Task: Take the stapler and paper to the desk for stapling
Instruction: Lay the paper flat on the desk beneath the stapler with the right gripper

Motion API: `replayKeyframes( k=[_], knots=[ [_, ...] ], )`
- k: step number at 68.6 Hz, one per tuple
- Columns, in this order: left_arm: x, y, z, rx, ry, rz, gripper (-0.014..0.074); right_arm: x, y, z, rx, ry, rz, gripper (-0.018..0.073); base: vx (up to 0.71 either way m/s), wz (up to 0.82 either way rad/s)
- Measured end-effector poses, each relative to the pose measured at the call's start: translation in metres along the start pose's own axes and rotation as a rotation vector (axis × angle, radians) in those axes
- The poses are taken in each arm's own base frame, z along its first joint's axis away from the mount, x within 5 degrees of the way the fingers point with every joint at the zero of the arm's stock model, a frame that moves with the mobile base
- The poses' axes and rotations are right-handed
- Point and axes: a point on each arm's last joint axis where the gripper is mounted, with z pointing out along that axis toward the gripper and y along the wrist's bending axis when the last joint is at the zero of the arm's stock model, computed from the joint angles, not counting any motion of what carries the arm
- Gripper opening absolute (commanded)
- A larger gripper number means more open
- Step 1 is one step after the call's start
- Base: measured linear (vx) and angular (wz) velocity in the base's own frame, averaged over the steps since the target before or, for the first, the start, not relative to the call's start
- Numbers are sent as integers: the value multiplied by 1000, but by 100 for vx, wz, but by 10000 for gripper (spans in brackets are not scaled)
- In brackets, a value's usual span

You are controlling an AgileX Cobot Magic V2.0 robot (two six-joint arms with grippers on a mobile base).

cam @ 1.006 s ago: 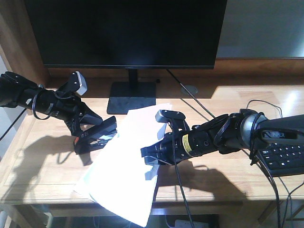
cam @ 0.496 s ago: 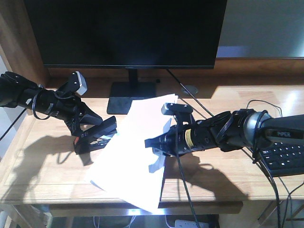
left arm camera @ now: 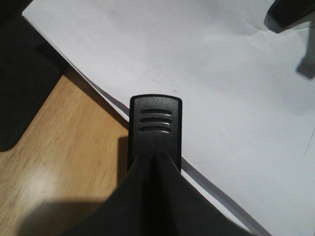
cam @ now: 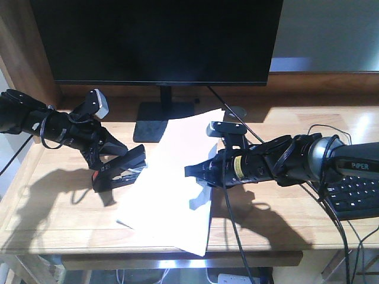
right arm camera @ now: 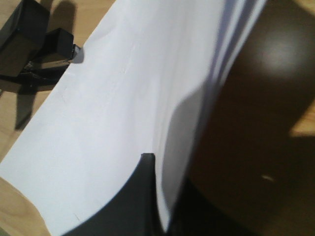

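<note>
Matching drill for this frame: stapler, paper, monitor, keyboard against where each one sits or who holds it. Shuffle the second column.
1. stapler
2. paper
3. monitor
4. keyboard

a. at the right edge of the desk, partly out of frame
b. held in the left gripper
c. at the back, screen dark
d. pinched in the right gripper

Pairs: 1-b, 2-d, 3-c, 4-a

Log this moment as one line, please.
left hand: holds stapler | stapler: nose over paper edge | right hand: pinches paper | paper: right side raised above desk
</note>
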Motion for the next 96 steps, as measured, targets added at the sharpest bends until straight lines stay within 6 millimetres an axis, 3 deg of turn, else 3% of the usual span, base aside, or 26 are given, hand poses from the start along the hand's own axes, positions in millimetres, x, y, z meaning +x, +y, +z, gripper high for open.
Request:
replayKeyframes(
  k=[16,57,74,96],
  knots=[
    [0,0,0,0,0,0,-6,-5,-13,-5,-7,-9,42,-2,0,0],
    [0,0,0,0,0,0,-6,-5,3,-5,-180,-22,-38,-2,0,0],
    [0,0,0,0,0,0,-6,-4,-2,18,-235,-11,14,-2,0,0],
    [0,0,0,0,1,0,-6,-18,24,42,-330,-16,-51,0,0,0]
  ],
)
